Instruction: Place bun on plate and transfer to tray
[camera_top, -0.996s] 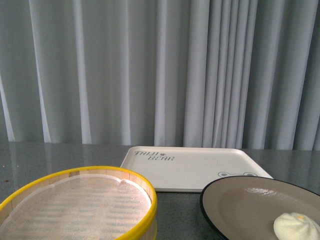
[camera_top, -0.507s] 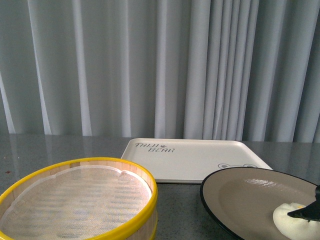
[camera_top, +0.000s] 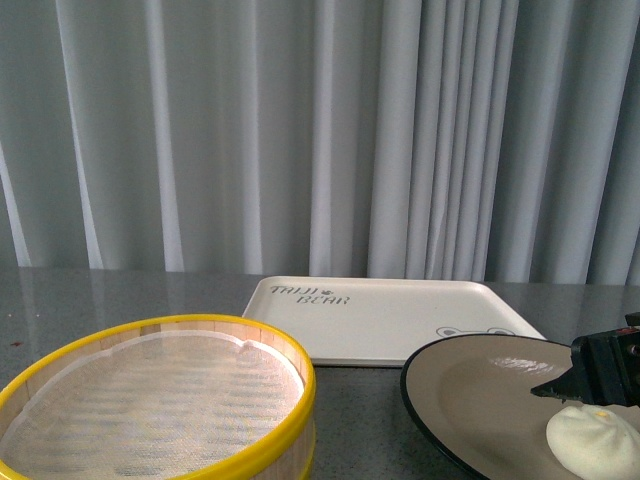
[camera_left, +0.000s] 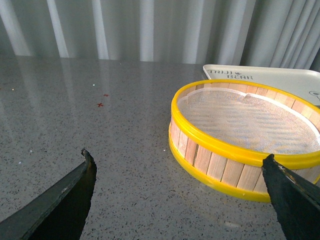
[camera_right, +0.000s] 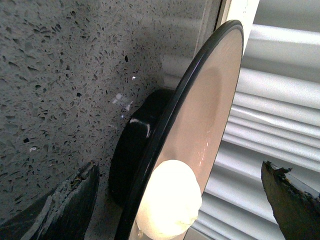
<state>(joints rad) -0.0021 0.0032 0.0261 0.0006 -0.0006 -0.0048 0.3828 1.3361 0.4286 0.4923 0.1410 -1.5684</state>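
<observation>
The grey speckled bench (camera_top: 60, 300) carries everything, with a pale curtain hanging behind it. Toward the back lies the white tray (camera_top: 380, 320), flat and bare. In front of it on the left stands a yellow-rimmed steamer basket (camera_top: 150, 325) with only its liner inside. The plate (camera_top: 480, 400) sits on the near right, its far rim just beside the tray's front edge.

The left tool (camera_left: 177, 192) hangs low over the bench beside the basket, its jaws wide apart and holding nothing. The right tool (camera_right: 177, 192) is at the plate's near right side, jaws also wide apart. In the front view its dark tip sits just above the bun (camera_top: 595, 440), though I cannot tell if they touch.

The bun rests on the plate's beige inside, close to the near rim, free of any grip.

The first half of the task therefore reads as done, and the transfer to the tray is what remains. That likely calls for the right tool to take the thin black rim clear of the bun. It should then lift the plate level so the bun does not roll, clear the tray's raised edge and set it down.
</observation>
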